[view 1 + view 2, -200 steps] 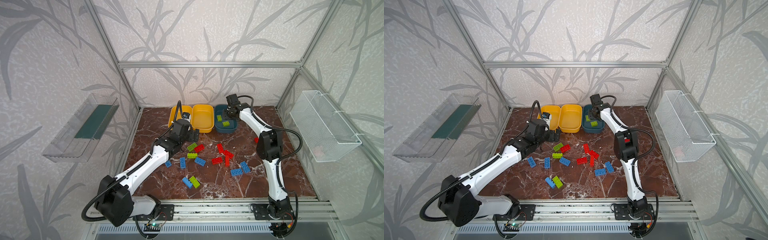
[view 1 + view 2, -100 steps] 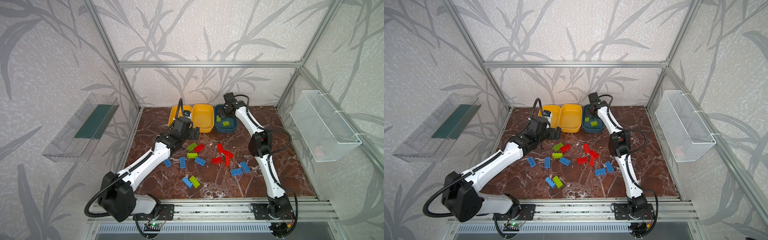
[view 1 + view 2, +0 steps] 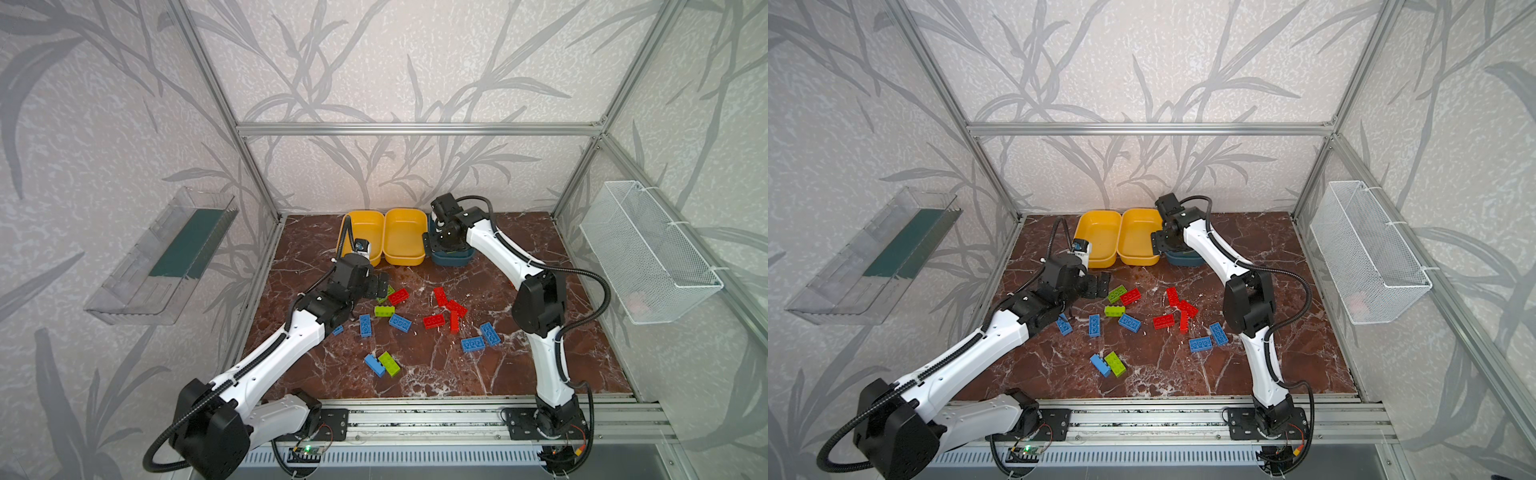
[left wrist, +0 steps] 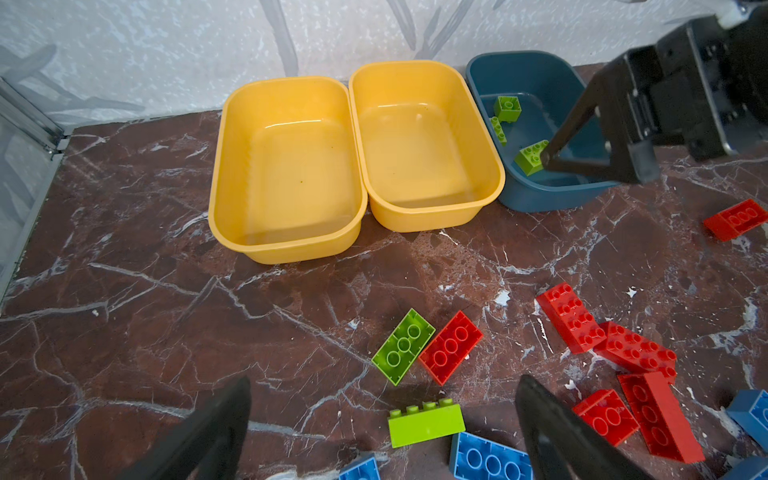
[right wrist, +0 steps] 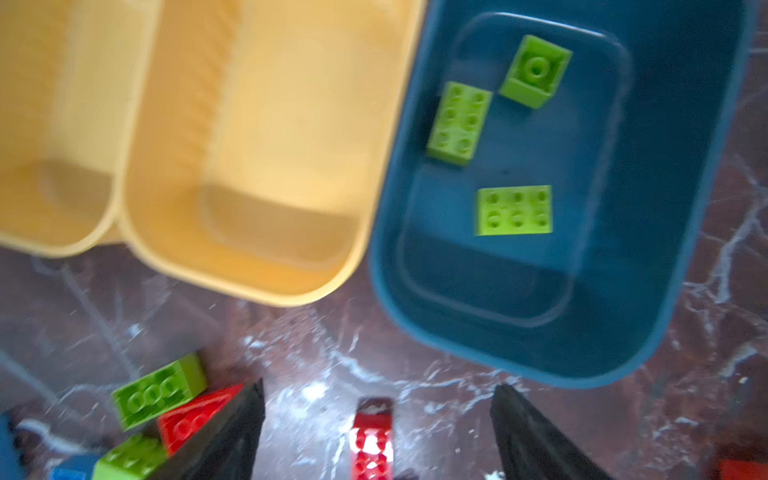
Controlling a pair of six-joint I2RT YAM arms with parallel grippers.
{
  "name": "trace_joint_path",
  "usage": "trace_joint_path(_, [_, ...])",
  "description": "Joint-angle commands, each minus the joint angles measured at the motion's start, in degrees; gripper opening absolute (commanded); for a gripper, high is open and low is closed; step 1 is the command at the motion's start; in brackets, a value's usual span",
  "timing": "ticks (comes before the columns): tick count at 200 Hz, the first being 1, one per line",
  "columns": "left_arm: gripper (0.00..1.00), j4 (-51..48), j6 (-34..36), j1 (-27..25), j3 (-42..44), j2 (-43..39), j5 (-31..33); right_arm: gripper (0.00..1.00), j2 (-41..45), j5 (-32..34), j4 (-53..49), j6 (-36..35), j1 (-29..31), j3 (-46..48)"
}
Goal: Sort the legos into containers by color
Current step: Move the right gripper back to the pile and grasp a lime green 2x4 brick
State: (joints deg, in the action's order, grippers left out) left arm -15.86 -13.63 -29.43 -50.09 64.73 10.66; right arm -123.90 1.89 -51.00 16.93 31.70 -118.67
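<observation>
Two yellow tubs [image 3: 361, 232] [image 3: 405, 237] and a teal tub [image 3: 451, 258] stand in a row at the back. Three lime legos [image 5: 515, 210] lie in the teal tub [image 5: 685, 208]; both yellow tubs [image 4: 286, 166] are empty. My right gripper [image 5: 379, 384] hangs open and empty over the teal tub's near rim [image 3: 1185, 259]. Blue, red and lime legos [image 3: 400, 323] lie scattered mid-table. My left gripper [image 4: 384, 380] is open well above the table, pointing towards a lime brick on its side [image 4: 426, 424], next to an upturned lime brick [image 4: 403, 347] and a red one [image 4: 451, 347].
A clear plastic tray [image 3: 166, 257] hangs on the left wall and a white mesh basket [image 3: 648, 262] on the right wall. Aluminium posts frame the cell, with a rail [image 3: 415, 415] along the front edge. Red legos [image 3: 440, 297] cluster right of centre.
My right gripper has opened and swung across over the teal tub. The left gripper has come forward, closer to the lime and red bricks.
</observation>
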Motion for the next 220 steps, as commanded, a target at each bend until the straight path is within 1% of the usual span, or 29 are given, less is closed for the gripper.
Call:
trace_joint_path(1, [0.99,-0.2,-2.7,0.4,2.7,-5.2,1.8,0.87,2.2,-1.3,1.4,0.3,4.6,3.6])
trace_joint_path(8, [0.99,-0.5,-3.1,0.4,3.4,-6.5,2.3,0.91,2.1,-1.3,1.7,0.6,6.2,4.1])
trace_joint_path(9, [0.99,-0.5,-3.2,0.4,3.4,-6.7,2.3,0.94,2.1,-1.3,1.7,0.8,6.6,4.2])
trace_joint_path(11, [0.99,-0.6,-3.3,0.4,3.7,-7.0,2.5,0.95,2.0,-1.3,1.8,0.8,6.9,4.3])
trace_joint_path(12, [0.99,-0.6,-3.4,0.4,3.7,-7.2,2.5,0.98,1.9,-1.2,1.8,1.0,7.3,4.3])
trace_joint_path(14, [0.99,-0.7,-3.5,0.4,3.9,-7.5,2.7,1.0,1.9,-1.2,2.0,1.1,7.8,4.3])
trace_joint_path(40, [0.99,-3.0,-4.7,0.4,5.0,-11.1,4.6,0.99,-0.7,-1.1,2.4,0.7,12.0,2.6])
trace_joint_path(56, [0.99,-4.4,-5.6,0.5,5.7,-13.3,5.4,0.99,-3.0,-2.6,2.5,1.1,13.6,1.0])
trace_joint_path(95, [0.99,-6.3,-8.0,0.5,8.2,-19.3,7.7,0.99,-7.6,-5.4,3.5,1.1,15.3,-1.3])
trace_joint_path(133, [0.99,-6.3,-9.6,0.5,10.7,-23.9,9.8,1.0,-12.8,-5.7,1.2,-1.1,16.5,-6.4])
trace_joint_path(160, [0.99,-6.7,-9.8,0.5,10.9,-24.9,11.0,1.0,-17.0,-5.4,-1.0,-2.4,17.1,-11.2])
trace_joint_path(188, [0.99,-6.4,-9.8,0.4,10.8,-24.1,11.0,0.99,-21.1,-5.0,-3.9,-3.1,17.4,-16.9])
trace_joint_path(220, [0.99,-5.3,-9.1,0.6,10.3,-22.6,11.0,0.97,-22.9,-4.6,-5.2,-3.8,17.5,-18.1])
